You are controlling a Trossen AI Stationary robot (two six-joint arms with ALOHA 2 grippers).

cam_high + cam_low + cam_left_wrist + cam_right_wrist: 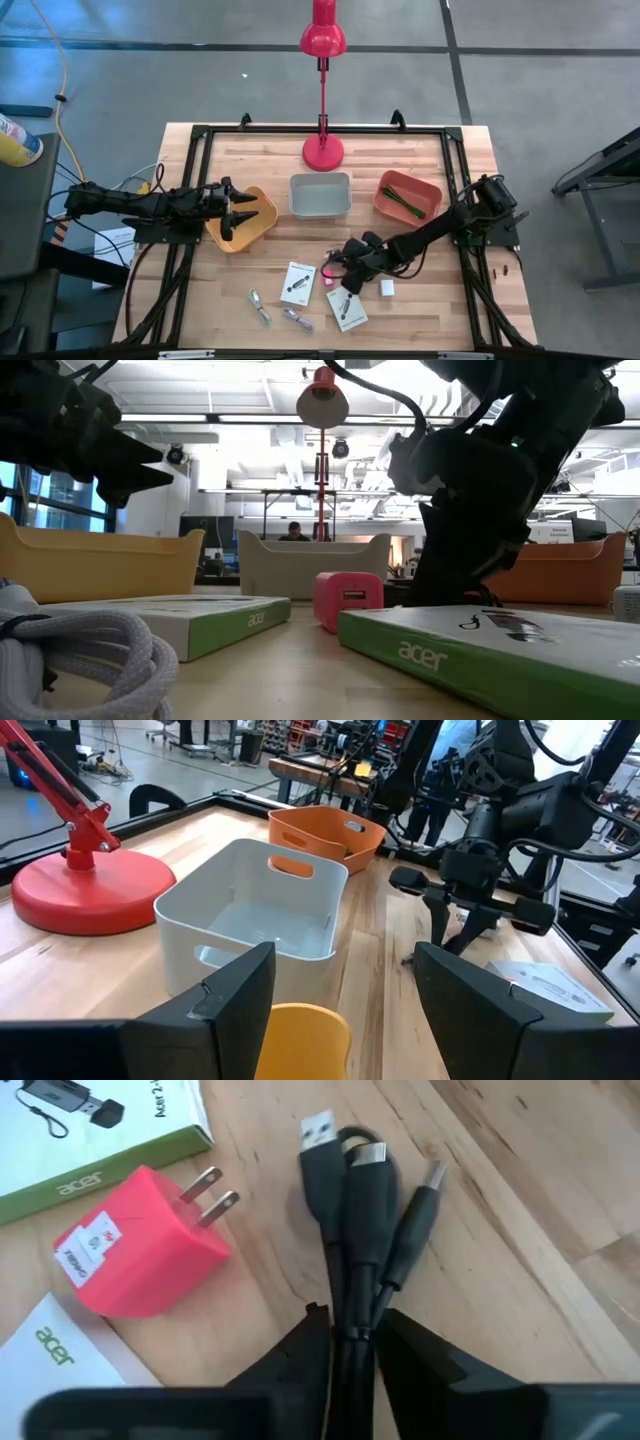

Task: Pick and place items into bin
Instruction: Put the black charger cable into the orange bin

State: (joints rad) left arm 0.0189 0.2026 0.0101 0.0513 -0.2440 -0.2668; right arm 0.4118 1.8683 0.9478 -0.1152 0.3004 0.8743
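Note:
My right gripper (pixel 352 1325) reaches toward the table's middle and is shut on a bundle of black cables (pixel 350 1210) with USB plugs, which lies on the wood. Beside it rests a pink cube (pixel 140 1245) with two metal prongs, on its side. Two white boxes with black print (pixel 298 283) (pixel 347 308) lie flat near the front edge, a white cube (pixel 387 288) to their right. My left gripper (pixel 240 210) hangs open over the yellow bin (pixel 262 228), holding nothing. The grey bin (pixel 320 195) stands at the centre back. My right gripper pinches the black cable bundle between its two fingers, a short way behind the plugs (pixel 350 1305). The fingers slant down from the table's right side, one on either side of the bundle. The plug ends (pixel 320 1130) lie on the table.
An orange bin (pixel 407 195) at the back right holds thin green strands (pixel 402 198). A red lamp (pixel 323 150) stands behind the grey bin. Silvery bits (pixel 260 305) and a coiled whitish cord (pixel 298 320) lie near the front edge.

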